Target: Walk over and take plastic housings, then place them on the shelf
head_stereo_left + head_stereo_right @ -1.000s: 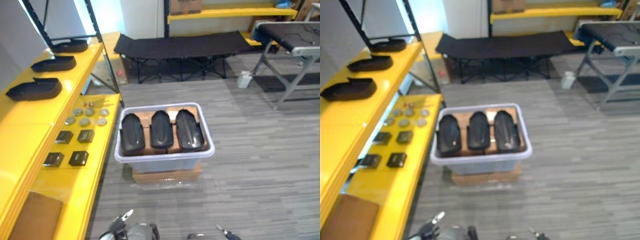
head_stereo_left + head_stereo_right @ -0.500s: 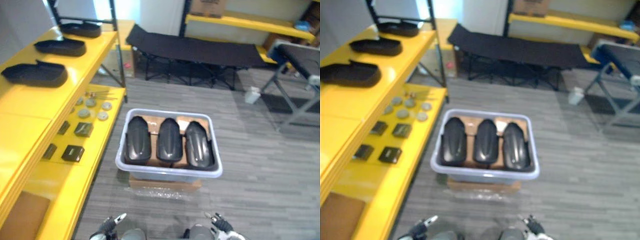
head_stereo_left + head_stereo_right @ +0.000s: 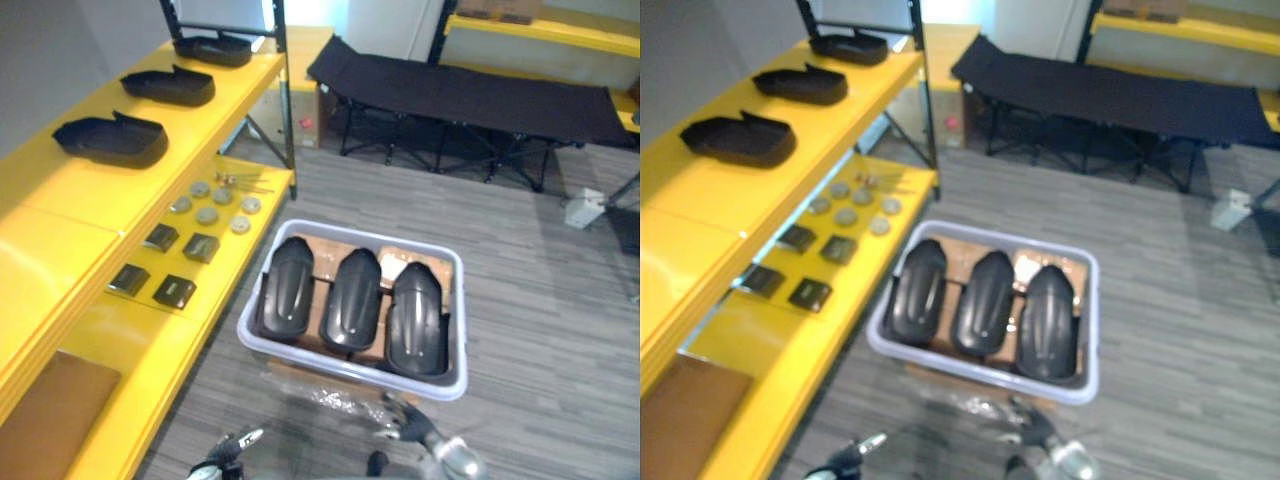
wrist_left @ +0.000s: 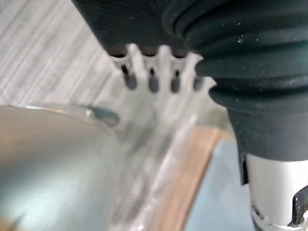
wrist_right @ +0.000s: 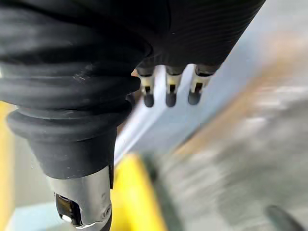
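Noted from wrists left hand [image 4: 153, 77], right hand [image 5: 168, 89] relaxed, empty. Spotted from head three housings [image 3: 350, 300] in bin [image 3: 340, 362]; hands there cropped, blurred.

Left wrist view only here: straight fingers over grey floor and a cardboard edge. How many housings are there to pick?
Observer: Three black plastic housings lie side by side in the pale bin just ahead of the robot, and neither hand is touching them.
Operator: Any room on the shelf?
Observer: Yes. Three shelved housings sit in a row along the top yellow shelf on the robot's left, and the stretch of that shelf nearest the robot is bare.
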You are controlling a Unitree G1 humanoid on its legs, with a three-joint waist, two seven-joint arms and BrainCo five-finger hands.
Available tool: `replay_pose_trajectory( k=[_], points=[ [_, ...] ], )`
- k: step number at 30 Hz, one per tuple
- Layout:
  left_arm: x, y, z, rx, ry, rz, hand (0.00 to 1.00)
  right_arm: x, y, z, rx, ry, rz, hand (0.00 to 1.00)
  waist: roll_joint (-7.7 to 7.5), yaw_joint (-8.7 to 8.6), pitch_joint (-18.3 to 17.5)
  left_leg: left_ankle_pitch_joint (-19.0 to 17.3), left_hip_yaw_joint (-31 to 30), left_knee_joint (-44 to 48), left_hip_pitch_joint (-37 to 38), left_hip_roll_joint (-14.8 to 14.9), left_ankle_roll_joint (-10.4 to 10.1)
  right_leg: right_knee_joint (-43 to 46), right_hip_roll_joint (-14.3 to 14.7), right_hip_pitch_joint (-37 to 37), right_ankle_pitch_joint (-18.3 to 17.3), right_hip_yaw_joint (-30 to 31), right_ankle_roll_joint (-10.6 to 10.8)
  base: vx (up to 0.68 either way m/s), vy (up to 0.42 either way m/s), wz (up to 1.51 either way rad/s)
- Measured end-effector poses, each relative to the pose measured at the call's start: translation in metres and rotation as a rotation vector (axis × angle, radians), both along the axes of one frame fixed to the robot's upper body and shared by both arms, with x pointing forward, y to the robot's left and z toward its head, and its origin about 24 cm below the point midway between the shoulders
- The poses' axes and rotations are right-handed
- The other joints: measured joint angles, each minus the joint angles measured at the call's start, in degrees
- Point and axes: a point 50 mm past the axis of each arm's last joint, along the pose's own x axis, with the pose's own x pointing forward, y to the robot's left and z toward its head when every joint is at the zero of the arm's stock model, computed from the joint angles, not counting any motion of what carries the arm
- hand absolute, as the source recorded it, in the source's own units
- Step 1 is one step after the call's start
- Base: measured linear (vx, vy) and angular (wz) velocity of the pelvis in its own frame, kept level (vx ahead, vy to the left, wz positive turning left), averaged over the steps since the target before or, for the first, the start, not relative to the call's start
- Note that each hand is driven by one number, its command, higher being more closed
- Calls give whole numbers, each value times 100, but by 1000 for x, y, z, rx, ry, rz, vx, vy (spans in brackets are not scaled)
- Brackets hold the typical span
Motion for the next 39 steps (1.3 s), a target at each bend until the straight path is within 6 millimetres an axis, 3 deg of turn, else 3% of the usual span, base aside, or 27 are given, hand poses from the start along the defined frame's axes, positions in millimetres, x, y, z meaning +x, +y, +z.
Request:
replay_pose_trajectory(
  k=[2,5,6,7,9,11,14,16,19,23,25,27,29,33,37,39],
  points=[
    [-1,7,1,21,7,-14,0,4,45,42,108,-186,190,0,-151,94,-86,3,-3,19,-29,-68,5,-207,-40,33,153,-13,37,-7,43,1],
    [0,10,2,38,12,-55,0,21,69,90,182,-391,310,0,-221,165,-128,3,-2,124,-4,-189,8,-332,-130,187,253,-32,87,-47,60,5],
    [0,9,2,40,16,-85,0,39,69,113,174,-497,330,0,-221,225,-154,1,-2,128,4,-234,13,-333,-165,200,273,-32,108,-67,42,0],
    [0,9,2,39,15,-87,0,43,69,117,169,-517,328,0,-221,233,-154,1,-2,130,6,-240,13,-334,-171,199,281,-32,106,-74,37,2],
    [0,10,2,47,19,-117,0,76,56,154,172,-660,213,0,-214,297,-149,0,-10,144,-3,-253,18,-335,-181,197,324,-45,104,-73,21,3],
    [-5,11,1,47,37,-129,0,88,54,166,86,-746,189,0,-209,297,-146,-17,-10,201,-17,-246,45,-336,-179,201,324,-44,104,-76,-3,-4],
    [-11,9,-1,44,66,-158,0,103,42,166,34,-688,76,0,-184,300,-132,-28,-12,221,-19,-228,63,-337,-181,210,323,-49,103,-84,-7,-1],
    [-17,8,-2,51,84,-184,0,114,18,159,103,-539,-135,0,-137,299,-103,-30,-12,278,-43,-227,64,-330,-182,210,334,-48,89,-84,-5,0],
    [-25,5,-3,43,78,-178,0,122,-43,150,231,-432,-553,0,-29,267,-124,-38,-21,319,-97,-236,77,-292,-180,183,335,-47,87,-54,1,3],
    [-37,1,-5,30,88,-170,0,109,-122,143,360,-425,-1053,0,102,52,-184,-46,42,304,-110,-225,85,-280,-175,147,335,11,88,-26,11,-8],
    [-38,1,-5,30,77,-164,0,101,-144,142,430,-421,-1182,0,162,51,-151,-48,204,301,-146,-187,84,-205,-163,-17,339,145,81,-25,12,-34],
    [-32,1,-3,35,47,-171,0,97,-160,143,464,-433,-1266,0,176,-19,-78,-47,278,363,-392,-166,85,-78,-157,-333,354,254,59,-69,1,-29],
    [-17,2,2,44,-20,-173,0,95,-179,137,488,-431,-1372,0,148,-59,220,-46,238,562,-748,-155,85,-12,-155,-603,406,261,9,-124,-21,4],
    [20,8,16,62,-169,-151,0,109,-200,133,547,-393,-1554,0,52,81,1000,21,176,728,-1341,-158,95,-122,-143,-1040,589,254,-41,-118,-24,6],
    [33,6,23,60,-243,-128,0,123,-211,142,555,-407,-1630,0,70,173,1273,68,133,753,-1600,-181,105,-192,-151,-1219,704,214,-39,-15,-9,9],
    [42,4,26,57,-270,-131,0,128,-228,151,527,-436,-1690,0,121,180,1315,68,-12,904,-1821,-224,108,-193,-168,-1334,719,90,-27,42,7,29]
  ],
)
